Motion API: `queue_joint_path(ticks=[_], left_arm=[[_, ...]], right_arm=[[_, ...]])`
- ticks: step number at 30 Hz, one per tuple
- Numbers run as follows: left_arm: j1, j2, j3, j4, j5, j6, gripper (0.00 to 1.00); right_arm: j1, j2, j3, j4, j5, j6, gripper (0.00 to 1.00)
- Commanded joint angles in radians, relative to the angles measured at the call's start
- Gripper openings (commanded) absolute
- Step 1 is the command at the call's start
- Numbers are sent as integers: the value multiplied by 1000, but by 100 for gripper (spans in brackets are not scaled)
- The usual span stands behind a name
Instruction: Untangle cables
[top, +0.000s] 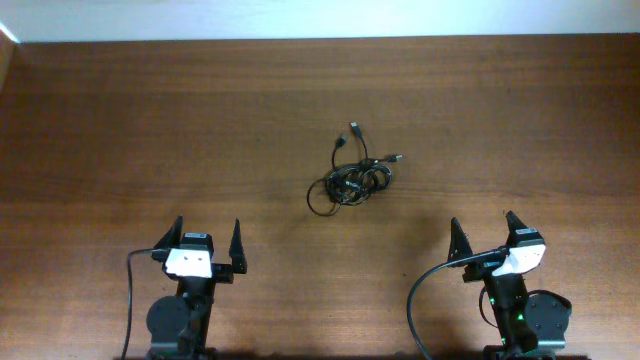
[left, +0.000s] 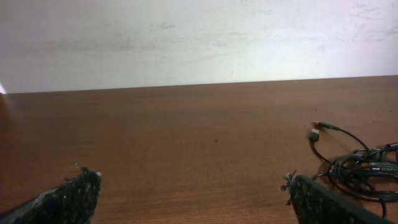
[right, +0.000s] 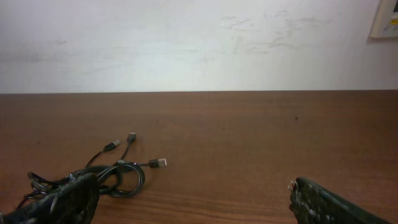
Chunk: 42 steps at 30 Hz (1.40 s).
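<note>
The cables (top: 350, 178) are thin black cords bunched in a small knot with looping strands and small plug ends, lying on the brown table near its middle. They show at the right edge of the left wrist view (left: 360, 167) and at the lower left of the right wrist view (right: 115, 175), partly behind the left finger. My left gripper (top: 208, 240) is open and empty at the front left, well short of the cables; its fingers show in the left wrist view (left: 189, 193). My right gripper (top: 482, 234) is open and empty at the front right, also seen in the right wrist view (right: 193, 199).
The wooden table (top: 150, 130) runs back to a white wall (left: 186, 37). Thicker black arm cables (top: 415, 300) hang by the arm bases at the front edge.
</note>
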Motion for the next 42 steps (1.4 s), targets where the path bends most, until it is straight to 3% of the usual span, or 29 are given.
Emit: queue_joint_path(ticks=[1, 23, 42], left_arm=[[-4, -6, -6, -1, -7, 15, 99], [-4, -6, -6, -1, -7, 15, 99], [-4, -6, -6, -1, -34, 16, 99]], right_arm=[[6, -8, -5, -5, 8, 3, 99], [6, -7, -5, -4, 8, 4, 99], [6, -7, -5, 7, -112, 8, 99]])
